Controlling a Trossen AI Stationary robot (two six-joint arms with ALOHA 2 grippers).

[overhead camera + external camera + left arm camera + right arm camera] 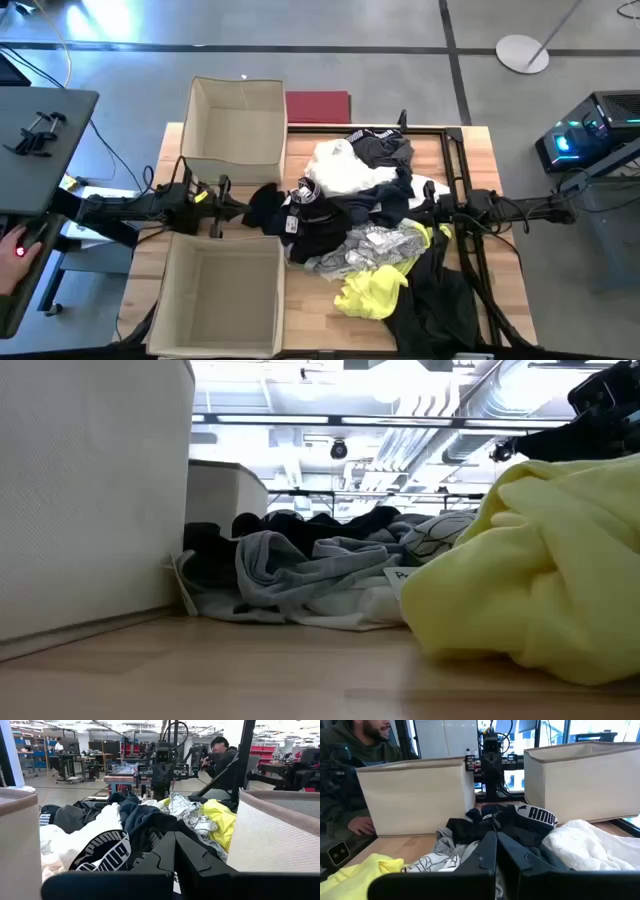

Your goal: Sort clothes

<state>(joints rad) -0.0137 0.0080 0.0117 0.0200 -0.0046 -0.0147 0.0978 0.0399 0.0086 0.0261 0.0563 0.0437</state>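
The clothes lie in a loose pile on the middle of the wooden table. A white garment is at the far side. Black and navy ones are in the middle. A grey patterned one and a neon yellow one are nearer. My left gripper is shut, level, between the two beige boxes, its tips just short of a black garment. In the left wrist view, the gripper points at the pile. My right gripper is shut at the pile's right side, pointing left over the clothes.
One beige fabric box stands at the far left and another at the near left, both open-topped. A flat dark red rectangle lies beyond the table's far edge. A dark metal frame runs along the right. A person sits beside the table's left.
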